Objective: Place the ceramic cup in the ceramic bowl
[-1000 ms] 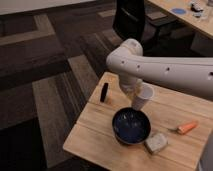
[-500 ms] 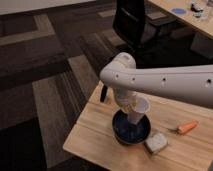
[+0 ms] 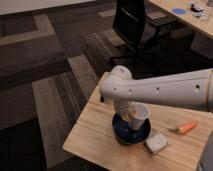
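A wooden counter (image 3: 95, 132) fills the lower middle and right of the frame, over dark striped carpet. From the right edge a thick white arm (image 3: 165, 91) reaches left across it, bending down at a rounded joint left of centre. Under that joint the gripper (image 3: 131, 116) hangs over the bowl (image 3: 131, 131), a dark blue dish low in the frame; part of its rim is covered by the arm. The jaws are pinching the cup (image 3: 139, 114), white and tilted, long axis slanting, mouth toward the upper right, its base low over the bowl's inside. Whether it touches the bowl is hard to make out. Just right of the bowl lies a pale sponge block (image 3: 156, 144); further right, an orange carrot-like thing (image 3: 186, 128). An office chair (image 3: 132, 22) stands at top centre.
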